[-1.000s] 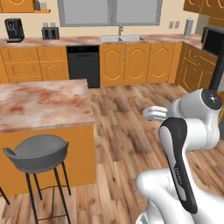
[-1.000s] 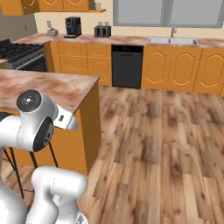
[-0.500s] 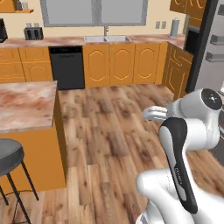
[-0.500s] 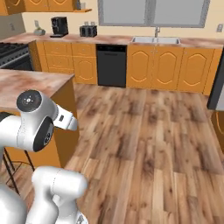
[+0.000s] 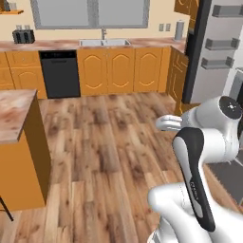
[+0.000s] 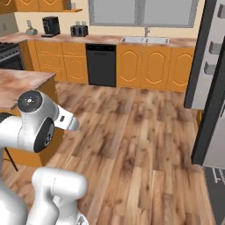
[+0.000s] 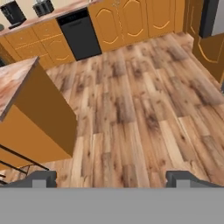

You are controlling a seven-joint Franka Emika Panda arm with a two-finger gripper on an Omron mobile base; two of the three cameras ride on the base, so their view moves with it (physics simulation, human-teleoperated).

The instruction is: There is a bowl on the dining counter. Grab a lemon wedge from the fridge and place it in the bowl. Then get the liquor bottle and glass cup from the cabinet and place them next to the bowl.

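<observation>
The end effector [image 7: 112, 178] is spread wide and empty above the wooden plank floor [image 7: 144, 109]. The tall grey fridge [image 5: 219, 52] holding the lemon wedge stands ahead right. Risk: the folded arm could clip the fridge or the marble-topped orange dining counter [image 5: 16, 142] while the base is moving.

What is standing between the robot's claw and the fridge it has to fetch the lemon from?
Nothing visible blocks the way. The open gripper holds nothing and looks down on bare wood floor. The fridge stands to the right, with only that floor showing before it. The island counter sits off to the left, clear of that path.
</observation>
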